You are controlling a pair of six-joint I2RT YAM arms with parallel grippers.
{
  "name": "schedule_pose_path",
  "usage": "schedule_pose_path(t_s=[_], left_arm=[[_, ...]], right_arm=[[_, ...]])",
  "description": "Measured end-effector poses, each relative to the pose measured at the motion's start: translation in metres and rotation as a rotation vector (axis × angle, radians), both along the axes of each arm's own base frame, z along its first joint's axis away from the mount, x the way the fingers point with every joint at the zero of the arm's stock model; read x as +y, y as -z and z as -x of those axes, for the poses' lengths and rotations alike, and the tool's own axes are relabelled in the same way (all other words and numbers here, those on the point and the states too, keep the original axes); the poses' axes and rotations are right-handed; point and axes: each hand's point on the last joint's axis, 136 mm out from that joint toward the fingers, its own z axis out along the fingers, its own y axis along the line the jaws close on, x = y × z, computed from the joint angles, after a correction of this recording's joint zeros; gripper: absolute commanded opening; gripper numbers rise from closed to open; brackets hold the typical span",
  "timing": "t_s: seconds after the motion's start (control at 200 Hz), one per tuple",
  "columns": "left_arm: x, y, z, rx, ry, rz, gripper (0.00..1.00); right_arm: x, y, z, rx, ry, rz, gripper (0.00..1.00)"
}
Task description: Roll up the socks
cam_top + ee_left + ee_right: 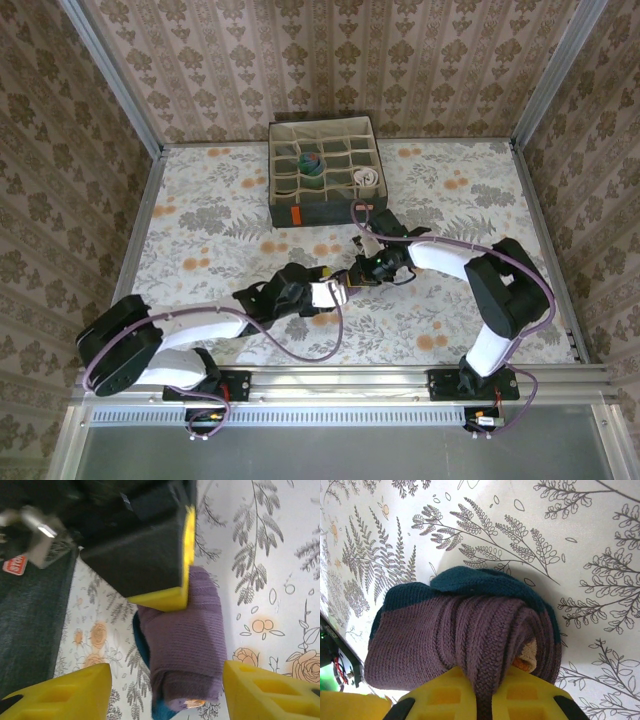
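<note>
The right claw (481, 696) is clamped on the rolled purple knitted sock with teal toe (465, 630) on the floral desk (520, 540). The left claw (167, 687) stands apart, straddling it.

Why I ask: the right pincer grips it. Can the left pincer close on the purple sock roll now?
Probably yes. The left pincer stands open astride the purple sock roll, whose near end is free; the right pincer clamps only the far end.

A rolled purple sock (187, 640) lies on the flowered table (270, 580) between the left gripper's (167, 692) spread yellow fingers (70, 692), with the right gripper (167, 597) pressing its upper end.
</note>
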Motion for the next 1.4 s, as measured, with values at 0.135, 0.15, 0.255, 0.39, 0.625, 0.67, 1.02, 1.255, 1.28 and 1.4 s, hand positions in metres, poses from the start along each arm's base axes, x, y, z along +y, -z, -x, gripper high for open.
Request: schedule_pose_path(t_s=[0.135,0.15,0.255,0.39,0.625,0.67,1.02,1.255,1.28,1.4], left_arm=[[0.001,0.025,-0.003,0.009,-0.005,-0.063,0.61],[0.001,0.028,-0.004,0.012,-0.007,-0.069,0.60],[0.003,0.044,-0.008,0.053,-0.027,-0.087,0.50],[-0.004,0.036,-0.012,0.113,-0.036,-0.040,0.35],[-0.007,0.036,-0.007,0.225,-0.048,0.003,0.52],[-0.008,0.037,-0.006,0.237,-0.048,0.008,0.52],[-0.015,0.028,-0.007,0.305,-0.058,0.060,0.33],[-0.013,0.025,-0.011,0.451,-0.087,0.123,0.00],[-0.012,0.024,-0.012,0.474,-0.090,0.137,0.00],[-0.006,0.021,-0.018,0.592,-0.126,0.206,0.00]], right_arm=[[0.000,0.000,0.000,0.007,-0.001,-0.005,0.05],[0.000,0.000,0.000,0.008,-0.001,-0.005,0.05],[0.001,0.000,0.002,0.015,-0.005,-0.006,0.05],[-0.001,0.000,0.002,0.022,-0.005,-0.001,0.06],[-0.002,0.001,0.002,0.027,-0.002,0.001,0.06],[-0.002,0.001,0.002,0.027,-0.002,0.002,0.06],[-0.003,0.000,0.003,0.047,-0.002,0.013,0.06],[-0.005,0.000,0.002,0.050,0.004,0.022,0.16],[-0.005,0.000,0.002,0.049,0.004,0.022,0.19],[-0.005,-0.004,0.000,0.022,0.004,0.019,0.36]])
